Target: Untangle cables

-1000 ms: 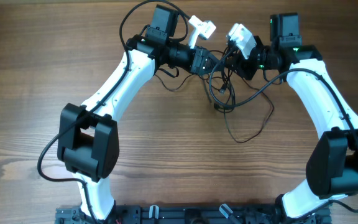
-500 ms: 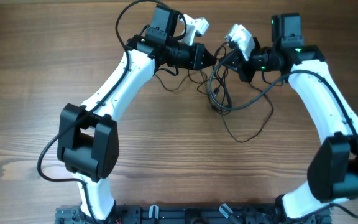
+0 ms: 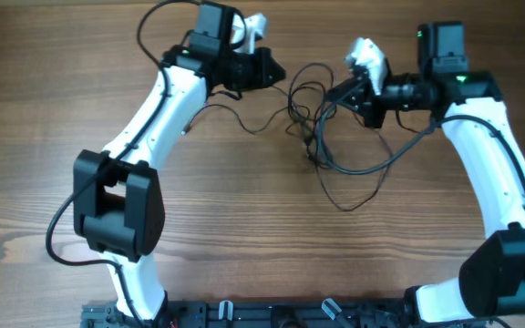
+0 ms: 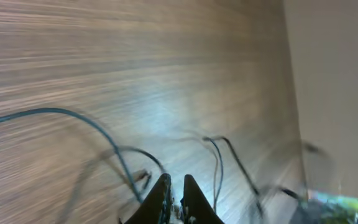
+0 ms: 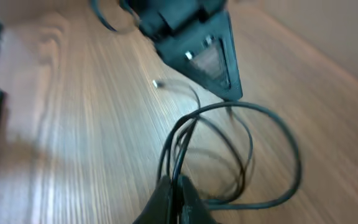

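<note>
The cables (image 3: 315, 137) are thin black cords, looped and knotted on the wooden table (image 3: 44, 182) between my two arms. My right gripper (image 3: 333, 94) is shut on a cable: in the right wrist view two strands (image 5: 185, 140) run straight into its closed fingertips (image 5: 174, 186), with wide loops beyond. A silver-tipped plug (image 5: 156, 83) lies on the wood near the left gripper (image 5: 207, 56). My left gripper (image 3: 279, 73) sits left of the tangle, its fingers (image 4: 165, 194) nearly touching. Blurred cords (image 4: 216, 163) lie just ahead of it; none shows between its tips.
One thin cord (image 3: 235, 120) trails left under the left arm. A large slack loop (image 3: 354, 196) reaches toward the table's middle. A pale wall (image 4: 334, 81) borders the far table edge.
The right gripper closed on a cable and rose. The left gripper moved down and to the left, and the knot spread wider between them.
</note>
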Action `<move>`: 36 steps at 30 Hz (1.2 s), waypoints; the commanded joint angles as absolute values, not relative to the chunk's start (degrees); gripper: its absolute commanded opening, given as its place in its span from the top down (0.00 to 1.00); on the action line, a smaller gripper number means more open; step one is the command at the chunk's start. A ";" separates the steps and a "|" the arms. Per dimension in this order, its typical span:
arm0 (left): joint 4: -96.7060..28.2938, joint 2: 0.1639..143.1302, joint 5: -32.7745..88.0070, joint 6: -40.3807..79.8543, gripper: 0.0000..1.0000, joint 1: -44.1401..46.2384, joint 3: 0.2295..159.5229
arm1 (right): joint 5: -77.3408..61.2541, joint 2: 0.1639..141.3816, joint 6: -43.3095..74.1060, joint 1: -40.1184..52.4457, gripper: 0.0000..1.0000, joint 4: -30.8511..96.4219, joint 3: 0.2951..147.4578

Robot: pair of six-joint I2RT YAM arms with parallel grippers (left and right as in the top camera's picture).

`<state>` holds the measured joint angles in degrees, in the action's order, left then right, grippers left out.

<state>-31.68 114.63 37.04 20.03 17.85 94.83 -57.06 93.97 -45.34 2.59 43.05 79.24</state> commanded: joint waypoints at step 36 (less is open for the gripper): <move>-34.11 115.09 81.17 -8.36 0.54 15.16 94.83 | -73.73 89.52 -47.62 -3.92 0.96 43.79 79.81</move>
